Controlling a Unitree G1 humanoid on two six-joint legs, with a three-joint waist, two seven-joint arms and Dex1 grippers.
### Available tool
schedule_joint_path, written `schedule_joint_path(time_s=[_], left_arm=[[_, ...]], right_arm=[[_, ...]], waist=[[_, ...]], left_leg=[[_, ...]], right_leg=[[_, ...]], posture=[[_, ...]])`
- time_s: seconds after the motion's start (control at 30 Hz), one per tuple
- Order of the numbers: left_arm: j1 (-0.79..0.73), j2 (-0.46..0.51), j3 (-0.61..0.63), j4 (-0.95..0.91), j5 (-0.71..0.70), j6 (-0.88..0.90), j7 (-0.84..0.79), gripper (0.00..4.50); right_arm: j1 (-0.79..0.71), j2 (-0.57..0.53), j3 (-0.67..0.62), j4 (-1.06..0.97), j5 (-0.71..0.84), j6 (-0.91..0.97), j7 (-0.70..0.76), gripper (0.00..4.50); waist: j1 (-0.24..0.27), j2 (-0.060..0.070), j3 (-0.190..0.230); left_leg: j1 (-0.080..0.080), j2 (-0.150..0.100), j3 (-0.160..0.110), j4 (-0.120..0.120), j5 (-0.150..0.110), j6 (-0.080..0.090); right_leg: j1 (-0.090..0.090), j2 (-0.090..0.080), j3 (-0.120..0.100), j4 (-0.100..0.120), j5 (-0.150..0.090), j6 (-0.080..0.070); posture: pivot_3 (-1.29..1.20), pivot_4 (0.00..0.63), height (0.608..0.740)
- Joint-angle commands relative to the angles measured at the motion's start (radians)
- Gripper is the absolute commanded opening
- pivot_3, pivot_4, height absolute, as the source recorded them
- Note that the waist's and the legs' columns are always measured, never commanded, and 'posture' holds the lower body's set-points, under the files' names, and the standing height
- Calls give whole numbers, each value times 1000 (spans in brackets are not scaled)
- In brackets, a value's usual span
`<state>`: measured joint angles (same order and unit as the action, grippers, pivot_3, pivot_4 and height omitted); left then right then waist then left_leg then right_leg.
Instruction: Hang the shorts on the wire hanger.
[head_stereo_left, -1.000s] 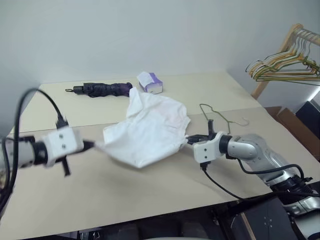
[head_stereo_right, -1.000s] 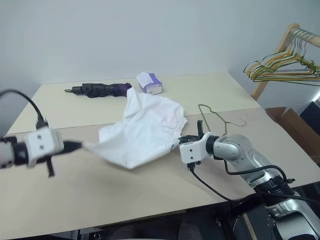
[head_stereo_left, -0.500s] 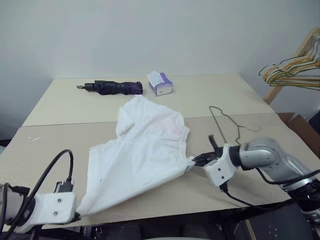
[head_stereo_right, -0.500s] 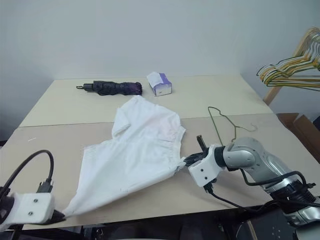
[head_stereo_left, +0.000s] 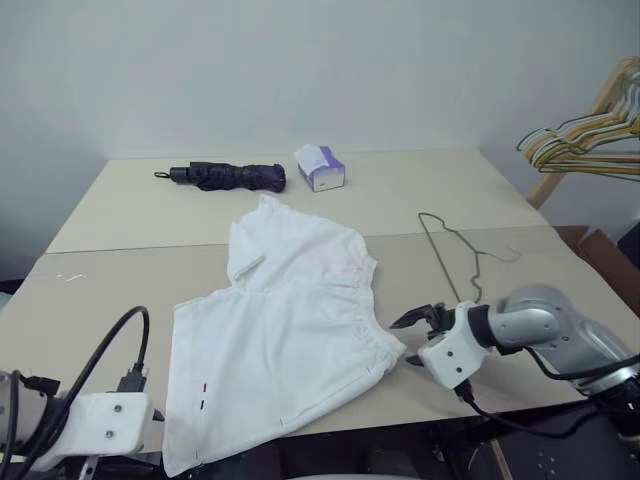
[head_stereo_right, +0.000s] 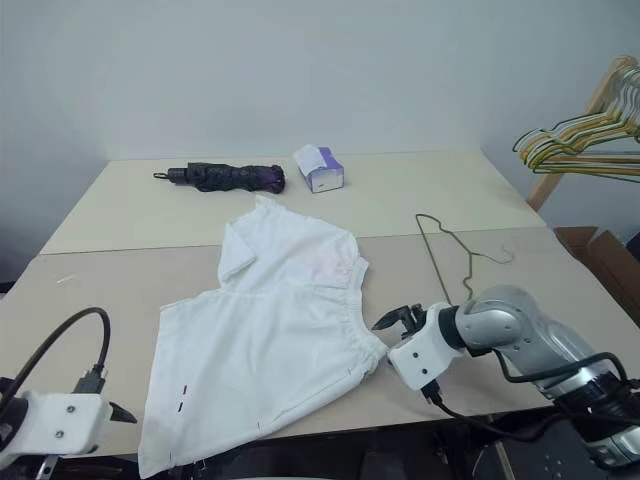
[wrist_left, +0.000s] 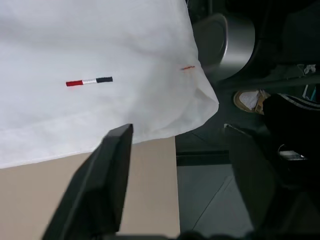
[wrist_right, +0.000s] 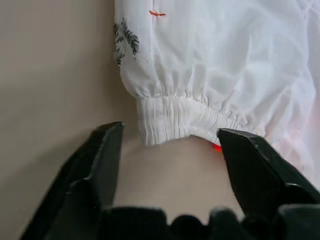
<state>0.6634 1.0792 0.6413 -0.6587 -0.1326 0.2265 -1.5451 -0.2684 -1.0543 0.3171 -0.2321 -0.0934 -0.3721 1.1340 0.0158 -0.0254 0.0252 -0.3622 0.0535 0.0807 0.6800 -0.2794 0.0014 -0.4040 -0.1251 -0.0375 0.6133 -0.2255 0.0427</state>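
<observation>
shorts: I see the large white thin-cloth shorts (head_stereo_left: 285, 330) spread flat on the beige table (head_stereo_left: 130, 215), one hem corner hanging over the near edge, small red-and-dark mark near that hem.
left gripper (wrist_left: 175, 165): jaws apart, empty, at the near edge just off the hem corner.
right gripper (wrist_right: 170, 150): jaws apart, empty, straddling the gathered waistband end without touching it.
hanger: thin grey wire hanger (head_stereo_left: 455, 250) lies flat toward the table's right edge, apart from the shorts.
far edge: folded dark umbrella (head_stereo_left: 225, 176), white-purple tissue box (head_stereo_left: 321, 167).
</observation>
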Motion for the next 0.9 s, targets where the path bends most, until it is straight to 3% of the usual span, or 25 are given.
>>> schedule_joint_path(time_s=[0.03,0.07,0.2,0.33,0.4,0.53,0.67,0.9], left_arm=[[-112,23,55,52,-113,22,-1,4283],[-171,18,37,65,-143,27,29,4484],[-478,-56,-130,98,-231,81,235,4484],[-679,-136,-283,91,-286,169,365,4484],[-723,-158,-333,80,-310,173,378,4484],[-791,-182,-422,79,-327,177,408,4484],[-823,-187,-474,93,-320,163,416,4484],[-819,-194,-509,80,-315,154,441,4484]], right_arm=[[8,-19,-144,-70,153,197,-4,4500],[12,-23,-177,-84,190,303,-12,4500],[-48,40,-257,-83,275,788,-134,4500],[-205,226,-307,41,308,1236,-347,4500],[-257,298,-337,113,310,1342,-421,4500],[-311,349,-304,252,273,1396,-495,4500],[-348,388,-271,417,247,1335,-518,4500],[-389,403,-240,638,246,1233,-435,4500]], waist=[[1,0,0],[1,0,0],[9,-1,-1],[-1,-2,-2],[-6,-2,-2],[-4,-1,-2],[-8,-1,-2],[-24,0,-1]], left_leg=[[0,0,0,0,0,0],[1,0,0,0,0,0],[2,0,-1,0,0,0],[1,0,0,0,0,0],[-2,0,-1,0,0,0],[-6,-1,-2,0,0,0],[-7,-1,-2,0,0,0],[-6,-2,-4,0,1,0]], right_leg=[[0,0,0,0,0,0],[1,0,0,0,0,0],[2,0,0,0,0,0],[2,1,0,0,9,-3],[-1,1,0,0,10,-3],[-3,2,0,-1,10,-3],[-3,2,0,-2,10,-3],[-2,2,0,-1,11,-2]], posture=[[91,0,740],[89,0,740],[79,0,740],[54,0,740],[50,0,740],[33,0,740],[35,0,740],[51,0,740]])
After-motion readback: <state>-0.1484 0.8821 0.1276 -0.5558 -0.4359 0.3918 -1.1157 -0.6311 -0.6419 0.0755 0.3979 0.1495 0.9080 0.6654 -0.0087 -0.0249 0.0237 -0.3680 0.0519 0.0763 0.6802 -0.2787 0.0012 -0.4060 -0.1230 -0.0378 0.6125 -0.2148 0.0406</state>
